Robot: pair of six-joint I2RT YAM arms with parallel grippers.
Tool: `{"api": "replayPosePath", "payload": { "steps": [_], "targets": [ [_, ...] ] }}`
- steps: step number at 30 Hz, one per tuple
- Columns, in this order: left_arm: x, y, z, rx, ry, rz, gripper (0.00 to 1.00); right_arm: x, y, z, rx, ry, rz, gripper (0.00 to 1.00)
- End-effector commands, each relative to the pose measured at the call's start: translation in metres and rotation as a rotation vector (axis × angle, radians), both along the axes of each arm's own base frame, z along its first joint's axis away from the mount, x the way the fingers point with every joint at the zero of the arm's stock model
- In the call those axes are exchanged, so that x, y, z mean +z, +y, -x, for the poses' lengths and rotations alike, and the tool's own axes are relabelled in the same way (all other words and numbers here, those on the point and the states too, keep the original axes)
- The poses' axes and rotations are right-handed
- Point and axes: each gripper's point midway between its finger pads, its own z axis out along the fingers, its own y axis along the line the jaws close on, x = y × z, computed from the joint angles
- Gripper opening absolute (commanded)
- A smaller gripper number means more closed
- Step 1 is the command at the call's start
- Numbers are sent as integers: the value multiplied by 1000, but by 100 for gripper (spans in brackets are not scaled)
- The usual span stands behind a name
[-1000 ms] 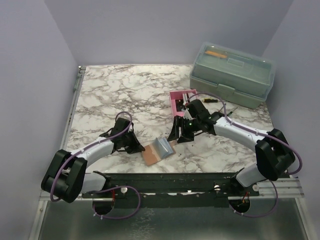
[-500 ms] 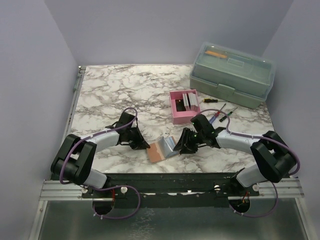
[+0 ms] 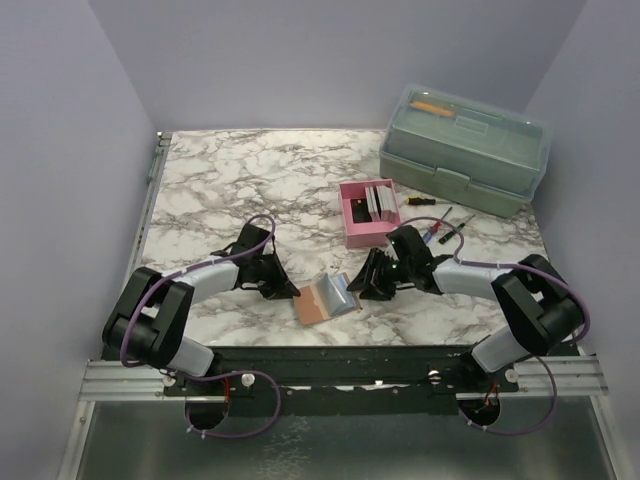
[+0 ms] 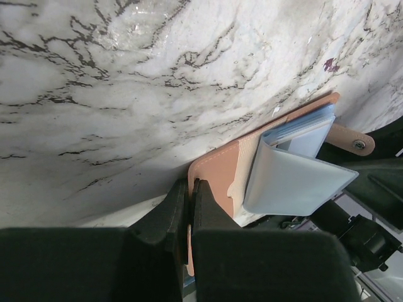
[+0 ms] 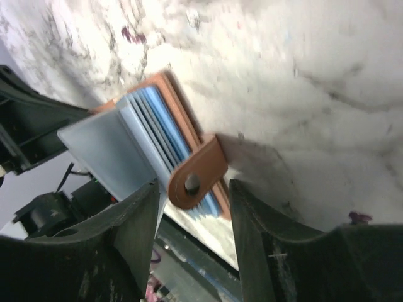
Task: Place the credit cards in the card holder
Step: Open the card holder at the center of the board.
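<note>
Our left gripper (image 4: 189, 189) is pinched almost fully together on the near tan edge of the card holder (image 4: 220, 167), with a sliver of that leaf showing between the two fingers. Only the left wrist view makes this clear; from above, the fingers merge into a dark tip touching the holder's 9 o'clock side. Our right gripper (image 5: 192, 192) stands about half open. Its own camera shows the holder's brown snap tab (image 5: 196, 171) lying in the gap between the fingers, neither of which visibly touches it, so it has hold of nothing that we can see. That view also shows a fan of blue-grey leaves (image 5: 141, 135) rising from the open holder; we cannot tell whether they are sleeves or cards. From above, the holder lies open on the marble table (image 3: 230, 180) near its 6 o'clock edge, at 3 o'clock from the left gripper and 9 o'clock from the right one. The top view alone shows the credit cards (image 3: 380, 200) standing on edge in the pink tray (image 3: 352, 225), at 12 o'clock from the right gripper and well apart from the holder. It also shows the screwdrivers (image 3: 437, 227) just beside the tray at its 3 o'clock, and the grey-green toolbox (image 3: 465, 150) at 1 o'clock beyond.
</note>
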Motion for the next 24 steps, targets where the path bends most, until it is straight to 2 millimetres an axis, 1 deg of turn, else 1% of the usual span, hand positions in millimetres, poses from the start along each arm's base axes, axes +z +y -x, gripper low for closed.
{"api": "replayPosePath", "payload": {
  "steps": [1, 2, 4, 6, 7, 9, 11, 12, 13, 15, 16, 17, 19, 22, 24],
  "targets": [
    [-49, 42, 39, -24, 134, -229, 0, -9, -9, -26, 8, -71, 130, 51],
    [-48, 41, 38, -26, 133, -225, 0, -11, -13, -30, 15, -78, 177, 50],
    [-47, 39, 37, -32, 129, -219, 0, -10, -18, -41, 26, -107, 241, 48],
    [-45, 37, 34, -38, 124, -212, 0, -8, -16, -47, 72, -138, 264, 44],
    [-45, 36, 33, -41, 123, -208, 0, -8, -15, -49, 85, -144, 272, 41],
    [-43, 34, 30, -46, 118, -203, 0, -6, -9, -50, 112, -144, 257, 29],
    [-42, 32, 25, -51, 111, -202, 0, -1, -3, -45, 134, -140, 235, 21],
    [-42, 31, 24, -52, 112, -202, 0, 2, -1, -43, 135, -135, 234, 20],
    [-42, 31, 23, -55, 112, -201, 0, 5, -1, -39, 133, -130, 235, 23],
    [-42, 30, 22, -54, 114, -199, 0, 11, -5, -33, 119, -140, 231, 43],
    [-44, 30, 22, -51, 119, -202, 0, 11, -9, -32, 108, -146, 241, 49],
    [-44, 30, 23, -51, 121, -203, 0, 10, -12, -29, 106, -148, 248, 50],
    [-45, 31, 22, -50, 122, -204, 0, 6, -16, -24, 110, -126, 268, 49],
    [-46, 30, 21, -49, 125, -206, 0, -3, -20, -14, 115, -90, 275, 44],
    [-46, 30, 20, -47, 124, -206, 0, -3, -23, -10, 111, -91, 277, 42]
  ]
}}
